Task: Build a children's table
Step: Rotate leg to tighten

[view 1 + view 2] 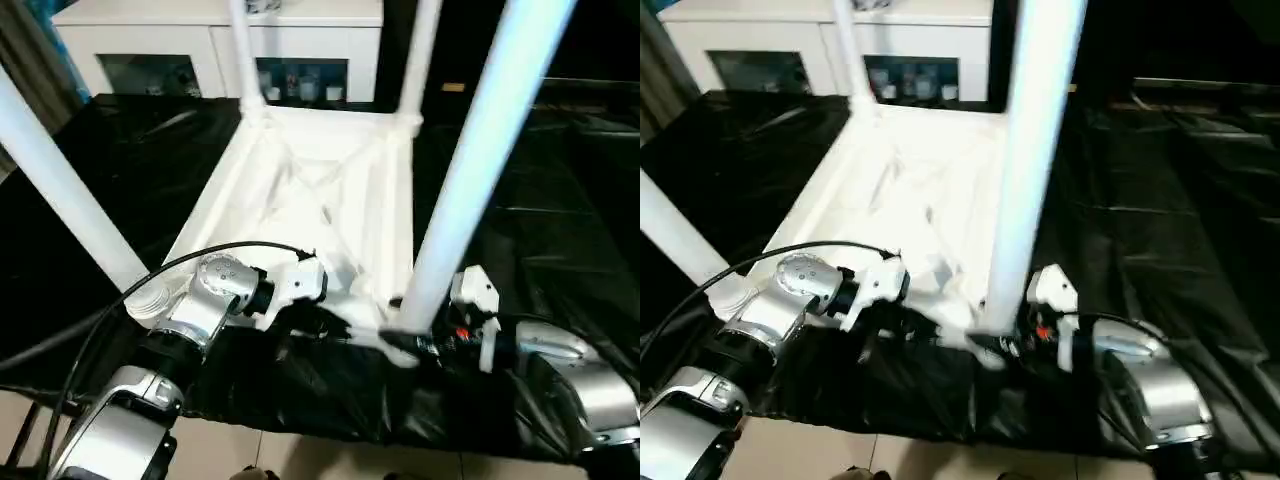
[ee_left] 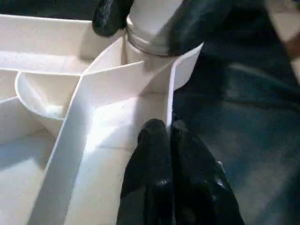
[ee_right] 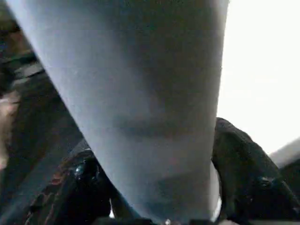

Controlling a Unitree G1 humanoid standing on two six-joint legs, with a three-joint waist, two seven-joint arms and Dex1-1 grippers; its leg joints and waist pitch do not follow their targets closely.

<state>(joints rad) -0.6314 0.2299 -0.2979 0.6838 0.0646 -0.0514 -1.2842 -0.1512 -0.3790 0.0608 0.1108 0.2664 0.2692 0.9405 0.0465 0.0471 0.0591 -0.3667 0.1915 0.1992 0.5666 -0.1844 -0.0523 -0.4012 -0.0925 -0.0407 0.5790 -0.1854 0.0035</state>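
Observation:
The children's table lies upside down on a black sheet, its ribbed white top (image 1: 300, 190) facing up. Legs stand in the corner sockets: the near-left leg (image 1: 60, 190), two far legs (image 1: 245, 50) and the near-right leg (image 1: 470, 160). My left gripper (image 2: 167, 127) is shut on the thin rim wall of the top (image 2: 169, 93) at its near edge, close to the near-right corner. My right gripper (image 1: 405, 340) is closed around the base of the near-right leg (image 3: 140, 93), one black finger (image 3: 248, 164) on each side, just above the socket (image 2: 154, 42).
A black sheet (image 1: 560, 200) covers the work surface around the top. A white cabinet with glass doors (image 1: 200, 40) stands behind it. A black cable (image 1: 100, 310) arcs over my left forearm. Pale floor (image 1: 300, 455) shows past the near edge.

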